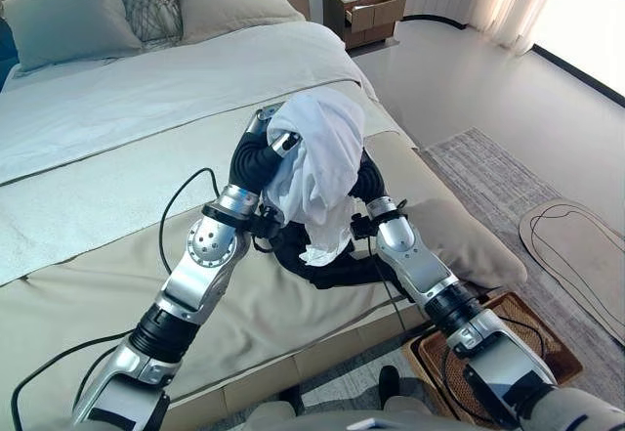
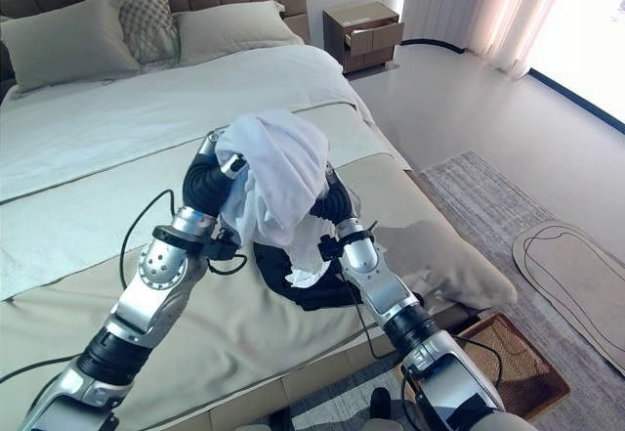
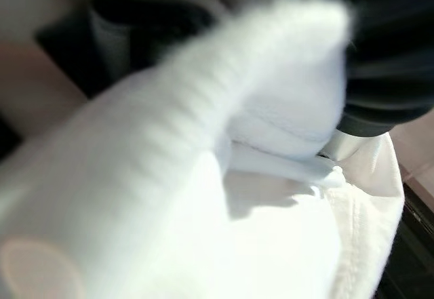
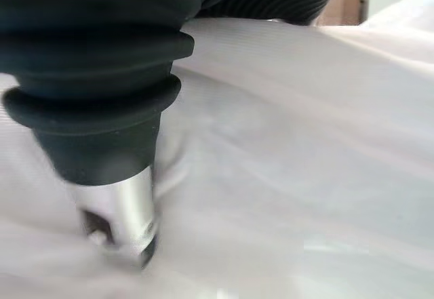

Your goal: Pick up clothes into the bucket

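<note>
Bed [image 1: 117,284]: white garment [image 1: 317,157] lifted between left hand [image 1: 283,143] and right hand [image 2: 332,196]; left fingers closed; right finger closure cannot be told. Transfer to woven basket [image 1: 547,353] required next.

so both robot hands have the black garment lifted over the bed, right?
Not black: the lifted garment is the white cloth, bunched between the left robot hand and the right robot hand over the bed. A dark garment lies beneath. The left eye view shows it.
</note>
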`<state>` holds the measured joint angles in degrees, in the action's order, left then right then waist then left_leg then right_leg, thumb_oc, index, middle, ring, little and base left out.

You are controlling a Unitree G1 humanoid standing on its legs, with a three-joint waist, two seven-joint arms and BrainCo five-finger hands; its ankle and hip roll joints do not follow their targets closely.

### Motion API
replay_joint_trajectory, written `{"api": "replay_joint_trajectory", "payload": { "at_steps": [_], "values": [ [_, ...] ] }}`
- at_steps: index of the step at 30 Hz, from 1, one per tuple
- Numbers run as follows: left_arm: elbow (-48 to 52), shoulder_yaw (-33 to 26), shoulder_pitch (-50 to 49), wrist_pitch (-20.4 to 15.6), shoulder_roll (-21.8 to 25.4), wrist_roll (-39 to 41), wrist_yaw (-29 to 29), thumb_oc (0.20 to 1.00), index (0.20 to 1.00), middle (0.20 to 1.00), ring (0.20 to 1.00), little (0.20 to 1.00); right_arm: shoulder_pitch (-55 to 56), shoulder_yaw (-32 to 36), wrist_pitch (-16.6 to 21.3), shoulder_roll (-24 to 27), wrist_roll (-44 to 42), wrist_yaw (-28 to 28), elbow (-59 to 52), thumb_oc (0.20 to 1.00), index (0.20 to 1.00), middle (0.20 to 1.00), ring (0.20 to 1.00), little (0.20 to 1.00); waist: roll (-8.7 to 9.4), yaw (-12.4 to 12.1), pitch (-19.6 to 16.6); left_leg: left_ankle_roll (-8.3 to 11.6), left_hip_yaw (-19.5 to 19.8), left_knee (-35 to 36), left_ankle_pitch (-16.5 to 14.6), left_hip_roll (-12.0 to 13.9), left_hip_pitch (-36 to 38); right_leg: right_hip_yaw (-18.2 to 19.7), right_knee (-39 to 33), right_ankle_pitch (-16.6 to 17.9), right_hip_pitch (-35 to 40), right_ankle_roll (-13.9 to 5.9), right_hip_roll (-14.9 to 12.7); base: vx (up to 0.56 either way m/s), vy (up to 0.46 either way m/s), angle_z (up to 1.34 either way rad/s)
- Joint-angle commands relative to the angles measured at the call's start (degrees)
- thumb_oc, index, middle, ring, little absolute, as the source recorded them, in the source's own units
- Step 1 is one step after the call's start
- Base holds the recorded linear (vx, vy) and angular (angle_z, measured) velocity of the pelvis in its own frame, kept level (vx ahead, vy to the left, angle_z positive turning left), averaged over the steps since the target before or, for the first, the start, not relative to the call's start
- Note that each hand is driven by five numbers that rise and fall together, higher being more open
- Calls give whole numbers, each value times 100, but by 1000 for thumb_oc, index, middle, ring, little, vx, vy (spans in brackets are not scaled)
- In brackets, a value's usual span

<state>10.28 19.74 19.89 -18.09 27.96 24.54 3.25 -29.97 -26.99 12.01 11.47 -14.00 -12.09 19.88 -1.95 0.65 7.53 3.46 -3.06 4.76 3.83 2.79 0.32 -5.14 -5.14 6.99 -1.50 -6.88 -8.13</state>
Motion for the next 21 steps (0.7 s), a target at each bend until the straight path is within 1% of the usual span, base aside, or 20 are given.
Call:
{"api": "replay_joint_trajectory", "payload": {
  "at_steps": [1,2,3,4,5,7,9,11,12,15,17,18,19,20,21],
  "values": [
    [436,-51,-28,-246,2,471,-158,200,200,200,200,200,-133,128,472,-297,-683,329,-528,200,200,200,200,200,306,-25,-161,-119,84,-542,-504,-178,-22,-262,263,-265,201,-200,-166,0,0,0],
    [436,-53,-31,-246,1,473,-160,200,200,200,200,200,-132,127,474,-296,-686,332,-526,200,200,200,200,200,305,-24,-161,-119,84,-541,-504,-177,-20,-262,263,-265,202,-200,-166,0,0,0],
    [395,-70,-83,-248,-18,572,-243,200,200,200,200,200,-83,98,490,-272,-951,499,-551,200,200,200,200,200,314,-27,-161,-120,74,-536,-503,-176,-17,-270,264,-264,202,-197,-166,0,0,0],
    [395,-70,-83,-248,-18,572,-243,200,200,200,200,200,-83,98,490,-272,-952,499,-551,200,200,200,200,200,314,-27,-161,-120,74,-536,-503,-176,-17,-270,264,-264,202,-197,-166,0,0,0],
    [260,-116,-164,-245,-97,865,-442,200,200,200,200,200,9,68,487,-210,-1381,851,-570,200,200,200,200,200,337,-22,-172,-115,57,-529,-503,-174,-3,-275,260,-261,214,-200,-167,0,0,0],
    [173,-135,-198,-248,-147,974,-508,200,200,200,200,200,69,60,491,-160,-1501,941,-574,200,200,200,200,200,344,-17,-184,-113,55,-524,-506,-174,2,-273,259,-262,219,-199,-163,0,0,0],
    [-86,-91,-269,-172,-377,1501,-737,200,200,200,200,200,206,54,502,-128,-1885,1164,-563,200,200,200,200,200,373,4,-213,-106,43,-518,-509,-169,26,-273,248,-258,235,-198,-160,0,0,0],
    [-159,-63,-266,-146,-459,1640,-785,200,200,200,200,200,239,60,508,-138,-1989,1201,-526,200,200,200,200,200,372,13,-224,-105,41,-516,-511,-164,32,-279,246,-260,246,-197,-159,0,0,0],
    [-304,12,-207,-126,-623,1822,-794,200,200,200,200,200,308,97,538,-217,-2312,1240,-421,200,200,200,200,200,378,28,-236,-105,48,-510,-510,-161,44,-283,244,-262,256,-194,-154,0,0,0],
    [-345,20,-176,-135,-696,1827,-784,200,200,200,200,200,397,148,546,-259,-2526,1279,-427,200,200,200,200,200,382,37,-251,-100,50,-507,-508,-162,46,-285,239,-264,267,-197,-153,0,0,0],
    [-448,-71,-228,-170,-721,1546,-678,200,200,200,200,200,601,393,615,-263,-2979,1374,-554,200,200,200,200,200,393,51,-276,-98,54,-505,-513,-157,54,-295,242,-274,276,-197,-156,0,0,0],
    [-446,-69,-230,-170,-722,1544,-676,200,200,200,200,200,603,394,615,-262,-2981,1376,-556,200,200,200,200,200,393,50,-277,-98,55,-505,-513,-157,54,-296,242,-274,276,-197,-156,0,0,0],
    [-548,-180,-340,-186,-751,1468,-624,200,200,200,200,200,793,626,680,-264,-3419,1495,-737,200,200,200,200,200,401,64,-288,-100,49,-504,-518,-160,61,-298,248,-278,281,-197,-152,0,0,0],
    [-548,-179,-342,-187,-752,1467,-624,291,291,291,291,291,797,626,679,-262,-3422,1498,-739,200,200,200,200,200,400,62,-290,-100,49,-505,-519,-160,61,-297,248,-279,282,-197,-152,0,0,0],
    [-625,-208,-399,-179,-790,1463,-626,460,460,460,460,460,863,709,692,-268,-3568,1569,-783,200,200,200,200,200,409,68,-297,-101,41,-502,-522,-158,69,-295,250,-281,284,-196,-150,0,0,0]
  ]
}}
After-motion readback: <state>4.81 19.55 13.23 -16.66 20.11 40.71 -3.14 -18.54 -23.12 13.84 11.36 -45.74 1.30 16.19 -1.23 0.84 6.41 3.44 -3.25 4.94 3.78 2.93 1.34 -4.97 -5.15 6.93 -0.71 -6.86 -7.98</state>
